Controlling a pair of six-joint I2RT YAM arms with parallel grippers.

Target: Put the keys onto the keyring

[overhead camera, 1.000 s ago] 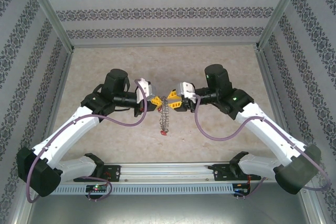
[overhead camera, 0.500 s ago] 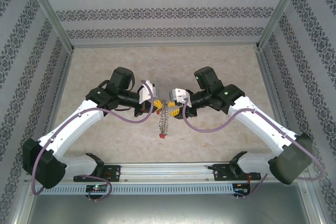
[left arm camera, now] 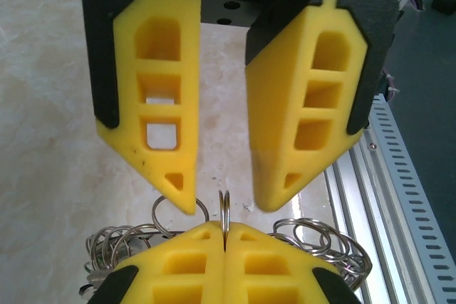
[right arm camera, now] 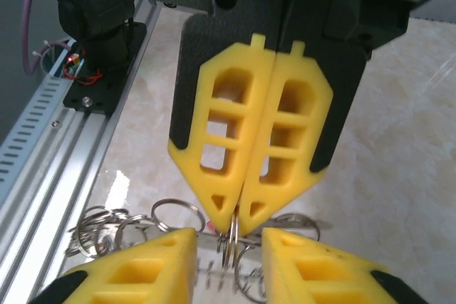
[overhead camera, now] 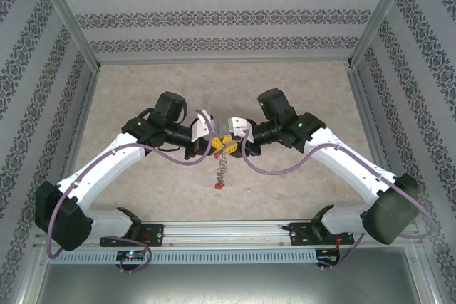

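Nearest you, the metal rail point(overhead camera: 235, 231) ran along the front edge of the worktop point(overhead camera: 306, 83), with both arm bases bolted to it. Just beyond the rail, the keys point(overhead camera: 219, 185) showed as one small red spot at the near end of the keyring point(overhead camera: 222, 165), too small for you to count the blades. From there the keyring stretched away as a thin line of linked silver rings, up to where your two hands met at the middle of the worktop. I cannot tell whether the red end touched the worktop or hung just above it.

Your left hand point(overhead camera: 229, 144) was pressed together, pinching one thin ring of the keyring edge-on between its yellow fingertips. In its own camera, the left hand point(right arm camera: 234, 223) had that ring point(right arm camera: 231, 238) gripped at the very tips, and more rings lay bunched beneath and to the left.

Your right hand faced it tip to tip, fingers spread and holding nothing. In the left wrist camera, the right hand point(left arm camera: 226, 198) stood wide apart on either side of the pinched ring point(left arm camera: 225, 208), without touching it. The left hand point(left arm camera: 225, 231) rose from the bottom edge directly opposite.

Beyond the hands lay bare marbled worktop, then the patterned back wall point(overhead camera: 228, 19).
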